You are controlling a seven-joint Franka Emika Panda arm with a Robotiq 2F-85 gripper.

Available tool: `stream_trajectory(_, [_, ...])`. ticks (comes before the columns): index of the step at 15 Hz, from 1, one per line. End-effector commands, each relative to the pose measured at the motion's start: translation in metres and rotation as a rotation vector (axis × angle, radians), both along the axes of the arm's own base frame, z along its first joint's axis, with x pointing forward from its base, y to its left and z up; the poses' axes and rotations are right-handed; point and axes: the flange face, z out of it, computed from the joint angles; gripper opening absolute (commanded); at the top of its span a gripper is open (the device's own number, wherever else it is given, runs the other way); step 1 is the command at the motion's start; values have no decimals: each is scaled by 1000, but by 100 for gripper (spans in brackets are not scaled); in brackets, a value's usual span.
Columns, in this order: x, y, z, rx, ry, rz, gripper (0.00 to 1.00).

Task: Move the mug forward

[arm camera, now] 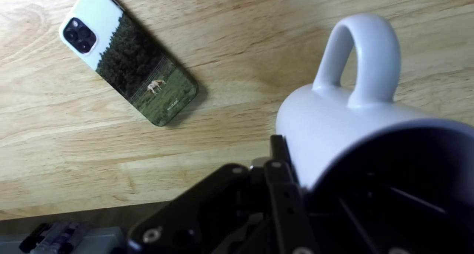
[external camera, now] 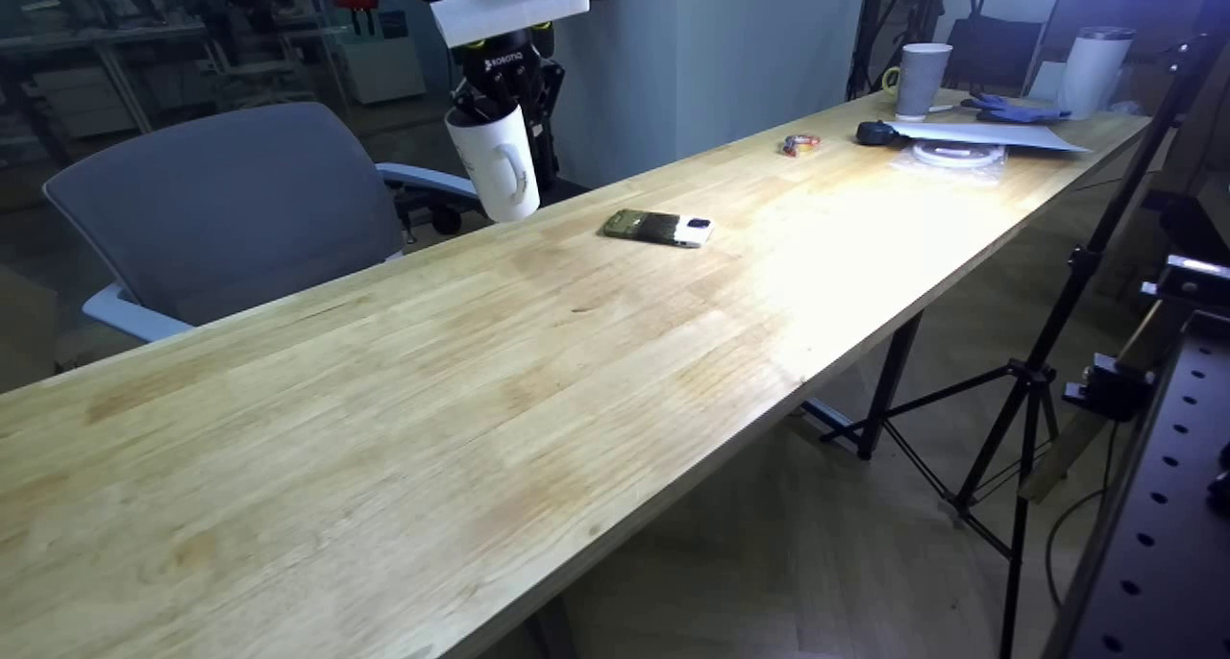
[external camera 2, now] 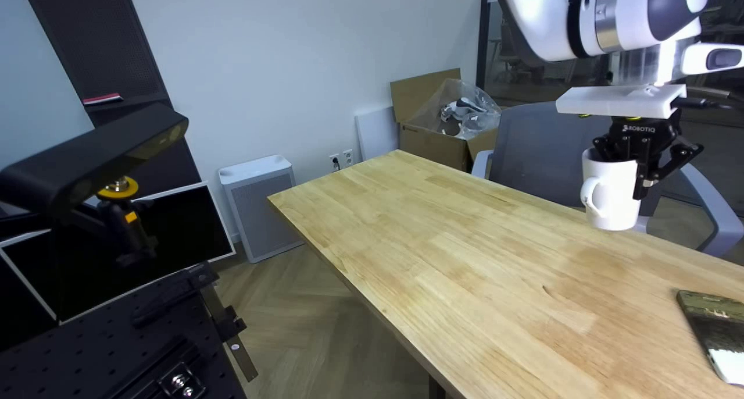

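Hanging tilted at upper left of centre in an exterior view, the mug (external camera: 488,164) was grasped by the tool (external camera 2: 633,173), one finger (arm camera: 280,150) lying along the mug's outer wall, the other reaching inside its mouth. Beneath spread the wooden surface (external camera: 432,428), where a phone (arm camera: 129,57) lay flat, apart from the mug, at the upper left of the wrist view. A grey chair (external camera: 235,217) stood in both exterior views.
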Motion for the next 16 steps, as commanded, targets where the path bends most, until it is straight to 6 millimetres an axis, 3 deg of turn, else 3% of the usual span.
stream_trajectory(1, [-17,12,28,-22,-8,12,2])
stream_trajectory(7, [-59,25,32,-11,10,52,2])
stream_trajectory(16, [-123,41,12,49,72,98,2])
